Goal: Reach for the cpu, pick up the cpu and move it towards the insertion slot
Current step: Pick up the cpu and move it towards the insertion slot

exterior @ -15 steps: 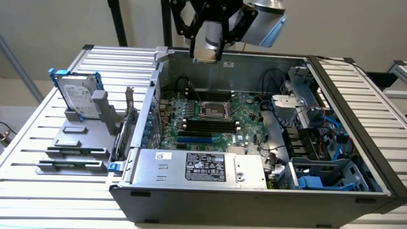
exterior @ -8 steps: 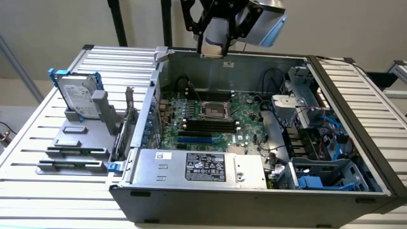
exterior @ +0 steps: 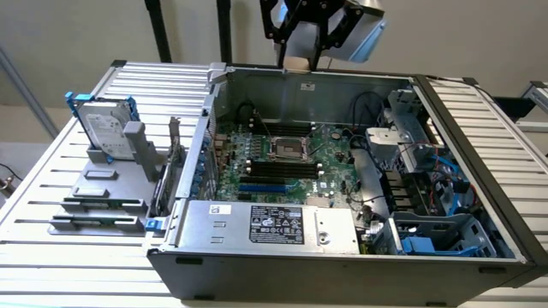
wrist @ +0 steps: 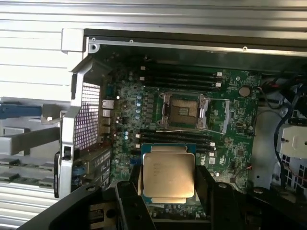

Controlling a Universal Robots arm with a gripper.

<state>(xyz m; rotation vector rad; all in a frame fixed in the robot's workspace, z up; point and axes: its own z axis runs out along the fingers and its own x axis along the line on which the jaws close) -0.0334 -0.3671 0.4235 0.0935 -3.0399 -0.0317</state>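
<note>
Desk (exterior: 77,256) is a slatted metal surface, pale grey, set against a plain light wall; dark uprights stand behind its far edge. An open computer case (exterior: 342,269) takes up most of the desk, lid off, with the green motherboard (exterior: 287,160) exposed inside and a labelled power supply (exterior: 274,224) along the near wall of the case. Toward the desk's edge on the exterior view's left I see a grey fixture carrying an upright hard drive (exterior: 107,131) with blue rails.

My pincer (exterior: 301,61) hangs above the far wall of the case — closed on the cpu (wrist: 168,175), one dark finger on each side of it in the wrist view. The cpu is a flat square chip, coppery-tan metal top with a dull sheen and faint printing I cannot read, green edge showing around the lid.

The insertion slot (wrist: 183,111) sits mid-board between the rows of black memory slots (wrist: 180,76) — shiny metal frame, dark centre. The cpu is held in the air, apart from it.
</note>
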